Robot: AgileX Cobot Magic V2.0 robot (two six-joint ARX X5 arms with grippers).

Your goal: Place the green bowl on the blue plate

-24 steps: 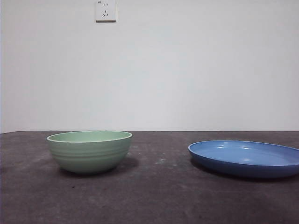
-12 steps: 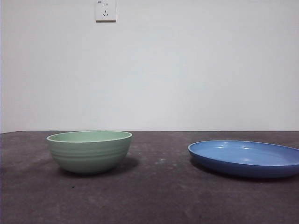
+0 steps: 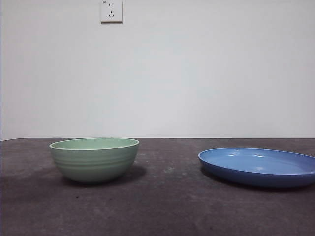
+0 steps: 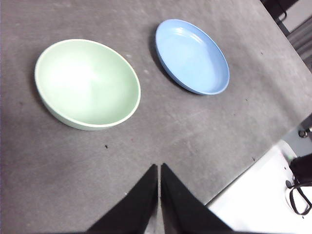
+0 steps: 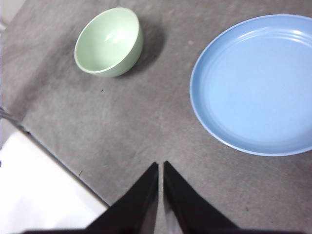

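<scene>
The green bowl (image 3: 94,159) stands empty on the dark table at the left, also seen from above (image 4: 87,84) (image 5: 109,42). To its right, apart from it, lies the empty blue plate (image 3: 258,166) (image 4: 192,55) (image 5: 254,83). My left gripper (image 4: 159,168) hangs shut above the table's near side, closer to the bowl, holding nothing. Shut and empty as well, my right gripper (image 5: 161,165) hovers by the plate's near rim. Neither arm shows in the front view.
The dark grey table (image 3: 167,206) ends in an edge close behind both grippers (image 4: 234,183) (image 5: 53,156), with white floor beyond. A white wall with a socket (image 3: 111,11) stands behind the table.
</scene>
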